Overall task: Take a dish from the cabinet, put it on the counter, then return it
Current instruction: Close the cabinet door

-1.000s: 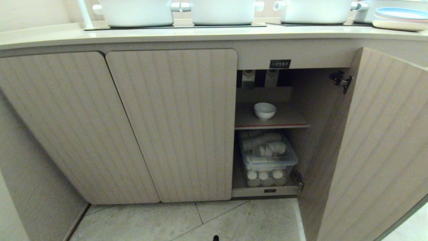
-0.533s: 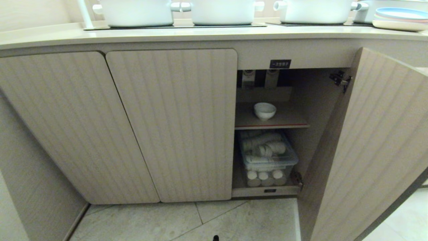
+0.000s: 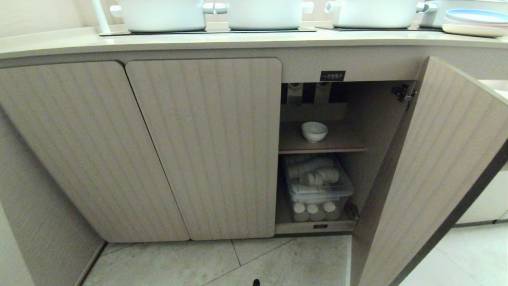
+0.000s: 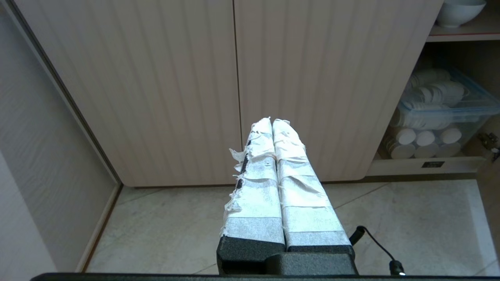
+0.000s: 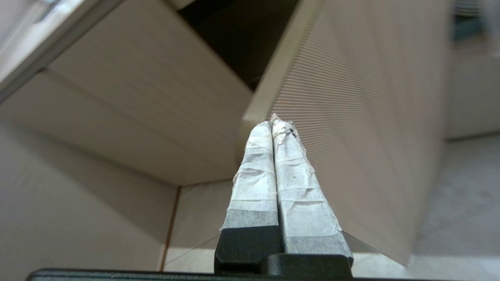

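The dish (image 3: 314, 131), a small white bowl, stands alone on the inner shelf of the cabinet (image 3: 202, 147), also seen as the dish (image 4: 459, 9) in the left wrist view. The cabinet's right door (image 3: 436, 167) hangs open; the other two doors are closed. Above runs the counter (image 3: 238, 39). Neither gripper shows in the head view. My right gripper (image 5: 275, 121) is shut and empty, its tips at the free edge of the open door (image 5: 351, 97). Low over the floor, my left gripper (image 4: 272, 121) is shut and empty, facing the closed doors.
Three white pots (image 3: 162, 14) and stacked plates (image 3: 472, 22) stand on the counter. A clear bin (image 3: 317, 186) of white rolls fills the space under the shelf. A black label (image 3: 332, 76) sits above the opening. A wall stands at the left.
The open door has swung: its free edge now lies further left in the head view, uncovering floor at the right. The dish has not moved.
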Tool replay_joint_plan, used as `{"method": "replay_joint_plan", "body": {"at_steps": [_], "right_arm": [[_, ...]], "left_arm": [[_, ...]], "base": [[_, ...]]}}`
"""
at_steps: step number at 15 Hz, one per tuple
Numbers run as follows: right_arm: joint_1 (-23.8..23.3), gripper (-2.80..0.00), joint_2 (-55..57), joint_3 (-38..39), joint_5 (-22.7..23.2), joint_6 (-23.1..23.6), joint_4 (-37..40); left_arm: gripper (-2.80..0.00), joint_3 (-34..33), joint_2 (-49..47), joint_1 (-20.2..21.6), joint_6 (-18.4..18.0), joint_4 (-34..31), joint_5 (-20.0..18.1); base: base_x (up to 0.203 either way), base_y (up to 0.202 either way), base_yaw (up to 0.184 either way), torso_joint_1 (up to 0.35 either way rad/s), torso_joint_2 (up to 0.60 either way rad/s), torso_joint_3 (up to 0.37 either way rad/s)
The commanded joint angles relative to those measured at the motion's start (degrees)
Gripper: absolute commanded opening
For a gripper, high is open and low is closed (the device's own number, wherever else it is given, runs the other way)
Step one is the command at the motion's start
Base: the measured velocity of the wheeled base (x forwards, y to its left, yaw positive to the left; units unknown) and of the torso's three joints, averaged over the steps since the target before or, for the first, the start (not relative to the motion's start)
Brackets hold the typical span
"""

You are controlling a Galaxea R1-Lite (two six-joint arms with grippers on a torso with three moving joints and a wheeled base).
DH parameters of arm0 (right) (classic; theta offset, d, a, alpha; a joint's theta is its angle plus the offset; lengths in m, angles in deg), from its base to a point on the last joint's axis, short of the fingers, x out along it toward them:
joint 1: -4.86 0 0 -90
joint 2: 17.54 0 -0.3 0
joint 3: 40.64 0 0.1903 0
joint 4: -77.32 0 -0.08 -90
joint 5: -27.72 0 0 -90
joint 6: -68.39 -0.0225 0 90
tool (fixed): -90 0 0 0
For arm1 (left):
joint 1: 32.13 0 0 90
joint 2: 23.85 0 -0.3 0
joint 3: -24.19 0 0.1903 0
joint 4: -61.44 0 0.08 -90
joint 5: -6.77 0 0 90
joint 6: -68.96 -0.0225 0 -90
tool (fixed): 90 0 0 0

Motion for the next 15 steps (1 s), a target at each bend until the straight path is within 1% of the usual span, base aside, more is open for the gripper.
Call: {"method": "replay_joint_plan", "body": {"at_steps": [1,6,10,12,14,15], "right_arm": [[1.2,-2.80,0.4,0.9,0.8,-0.1,0.0],[1.8,-2.80,2.0,3.7,0.8,0.0,-0.2],[1.9,-2.80,4.1,7.2,0.9,-0.6,-5.7],[2.4,-2.80,4.7,7.7,1.3,-2.9,-8.3],[3.6,-2.80,5.3,7.8,2.7,-5.9,-10.4],[3.8,-2.80,5.5,7.9,3.7,-6.7,-10.8]], "left_arm": [[-2.80,0.0,0.0,0.0,0.0,0.0,0.0],[-2.80,0.0,0.0,0.0,0.1,0.0,0.0],[-2.80,0.0,0.0,0.0,0.0,0.1,0.1],[-2.80,0.0,0.0,0.0,0.1,0.1,0.0],[-2.80,0.0,0.0,0.0,0.0,0.0,0.0],[-2.80,0.0,0.0,0.0,0.1,0.0,0.0]], "base": [[0.000,0.000,0.000,0.000,0.00,0.000],[0.000,0.000,0.000,0.000,0.00,0.000],[0.000,0.000,0.000,0.000,0.00,0.000],[0.000,0.000,0.000,0.000,0.00,0.000],[0.000,0.000,0.000,0.000,0.00,0.000],[0.000,0.000,0.000,0.000,0.00,0.000]]}}
